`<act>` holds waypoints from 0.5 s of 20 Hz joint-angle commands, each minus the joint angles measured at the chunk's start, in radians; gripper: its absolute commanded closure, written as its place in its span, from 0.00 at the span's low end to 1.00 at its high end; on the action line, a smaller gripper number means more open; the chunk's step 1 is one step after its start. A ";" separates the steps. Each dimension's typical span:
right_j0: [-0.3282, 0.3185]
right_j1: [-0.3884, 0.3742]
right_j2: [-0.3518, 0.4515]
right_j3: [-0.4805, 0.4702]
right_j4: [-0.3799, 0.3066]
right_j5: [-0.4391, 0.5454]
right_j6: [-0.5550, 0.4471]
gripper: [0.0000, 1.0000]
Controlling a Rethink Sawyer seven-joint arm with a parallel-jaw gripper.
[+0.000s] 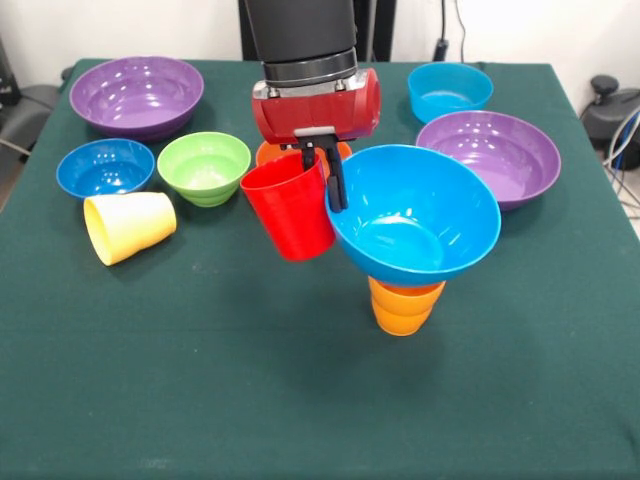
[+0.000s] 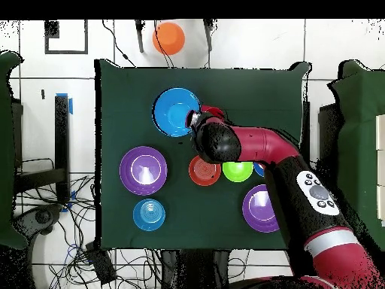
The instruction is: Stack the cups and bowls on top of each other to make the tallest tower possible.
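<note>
Your gripper (image 1: pixel 322 170) pinches the glossy red plastic tumbler (image 1: pixel 290 210) by its rim, aloft mid-table beside the large blue bowl (image 1: pixel 415 215). Light, slick, stiff: keep that rim pinch.

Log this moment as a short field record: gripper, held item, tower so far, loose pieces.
gripper: gripper shut on the red cup's rim, one finger inside
held item: red cup, tilted, lifted beside the tower
tower: large blue bowl sitting on the orange cup
loose bowls: two purple, cyan, dark blue, green, orange partly hidden behind the gripper
loose cup: yellow cup, lying on its side
surface: green table
</note>
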 commanded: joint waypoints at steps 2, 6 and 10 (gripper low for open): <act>0.017 0.047 0.002 -0.042 -0.067 -0.005 -0.030 1.00; 0.008 0.050 0.015 -0.041 -0.063 0.014 -0.045 0.00; 0.010 0.049 0.010 -0.043 -0.063 0.008 -0.038 0.00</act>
